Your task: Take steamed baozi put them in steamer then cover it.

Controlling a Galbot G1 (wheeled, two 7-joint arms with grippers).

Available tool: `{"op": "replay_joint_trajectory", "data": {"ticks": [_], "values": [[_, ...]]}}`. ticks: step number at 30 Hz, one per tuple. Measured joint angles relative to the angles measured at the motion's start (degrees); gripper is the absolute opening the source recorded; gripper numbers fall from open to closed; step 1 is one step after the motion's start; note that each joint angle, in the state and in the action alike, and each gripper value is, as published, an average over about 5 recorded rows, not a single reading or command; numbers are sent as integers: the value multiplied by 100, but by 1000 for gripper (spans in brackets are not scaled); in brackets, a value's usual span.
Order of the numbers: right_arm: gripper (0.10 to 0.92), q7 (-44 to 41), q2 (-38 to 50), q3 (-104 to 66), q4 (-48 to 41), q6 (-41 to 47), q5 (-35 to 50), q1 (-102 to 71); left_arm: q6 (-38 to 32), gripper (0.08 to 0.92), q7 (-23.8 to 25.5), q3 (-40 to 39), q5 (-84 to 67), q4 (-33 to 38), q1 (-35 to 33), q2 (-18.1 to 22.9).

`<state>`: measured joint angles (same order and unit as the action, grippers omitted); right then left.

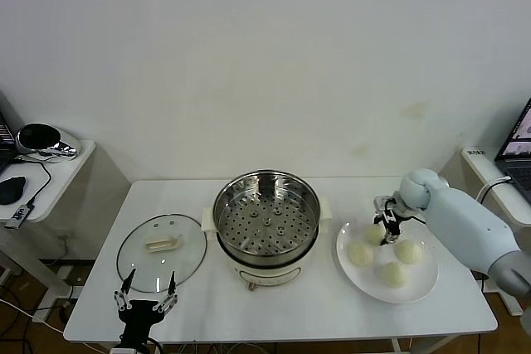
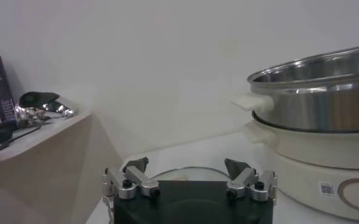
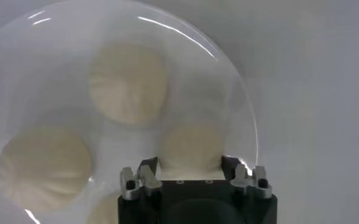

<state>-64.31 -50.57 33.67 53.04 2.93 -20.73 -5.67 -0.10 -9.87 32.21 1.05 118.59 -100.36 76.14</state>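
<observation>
While closing on the rearmost bun [image 3: 190,148] of the four on the white plate [image 1: 423,286] near the worktop's right edge, having it between both fingers of the right claw [image 1: 387,230], still more than half open around its sides. Hanging low over the plate's back rim, reaching in from the right. Sitting around it, three more buns [image 1: 360,254] on the same plate, close together but apart from the claw.

Waiting in the worktop's middle, the steamer [image 1: 266,215] with its holed tray bare and nothing in it yet. Lying flat toward the front left corner, the glass lid [image 1: 161,251], handle up. Hovering at the front edge just before the lid, the left claw [image 1: 147,298], spread wide and holding nothing.

Judging the buns light, soft and easily dented, with a smooth skin likely to slip: pinching gently across the widest part, low on the sides, never squeezing hard. Treating the lid as heavier and breakable, best lifted by its centre handle.
</observation>
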Motion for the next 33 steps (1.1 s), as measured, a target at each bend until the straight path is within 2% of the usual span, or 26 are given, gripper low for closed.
{"op": "replay_joint_trajectory", "data": {"ticks": [10,22,33], "values": [[542,-87,268,279,388,23,335,335,-20,823,0,-8,11,4,-34,-39],[551,-293,927,1032,1398,45,1510,1719,-59,823,15,-59,-63,11,-10,-176],[551,-294,555,2096,1750,-184,2679,3362,-63,823,28,-22,-177,97,26,-258]]}}
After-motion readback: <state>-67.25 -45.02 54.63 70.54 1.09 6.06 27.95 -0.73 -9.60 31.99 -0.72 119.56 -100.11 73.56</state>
